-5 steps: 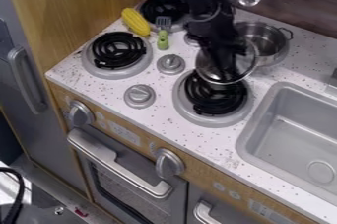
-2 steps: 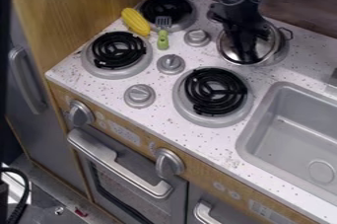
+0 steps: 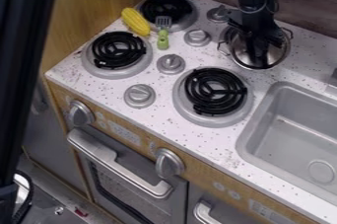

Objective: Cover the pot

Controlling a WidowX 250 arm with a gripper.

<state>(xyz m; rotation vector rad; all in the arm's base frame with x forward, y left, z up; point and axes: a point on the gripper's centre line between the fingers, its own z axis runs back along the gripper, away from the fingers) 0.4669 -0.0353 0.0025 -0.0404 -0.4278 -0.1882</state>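
**My pincer is at the lid, over the pot**

Nearest in the view, an oven handle (image 3: 118,164) slants across the cabinet front, with two large grey knobs, (image 3: 82,113) and (image 3: 169,163), on the wooden panel above it. A dark upright post (image 3: 26,70) runs down the view's left edge.

Up on the speckled counter (image 3: 191,131), the grey sink (image 3: 289,139) is at the view's right. Left of it lies a burner with a black coil (image 3: 216,92), and a second burner (image 3: 118,50) is farther left. Small grey knobs stand between them.

Beyond these, my pincer (image 3: 260,57) points down at the lid (image 3: 280,52). I cannot tell whether it is spread, pressed together or pinching the lid. The lid overlaps the pot (image 3: 230,35), sitting off toward the near right, so some of the pot shows at its far left. I can't tell whether the lid touches the rim.

Well to the left, a green-handled spatula (image 3: 162,40) has its head at the edge of the far burner (image 3: 167,10), with yellow corn (image 3: 135,21) just beside it. Behind my arm rises a dark wood-grained wall (image 3: 309,1).
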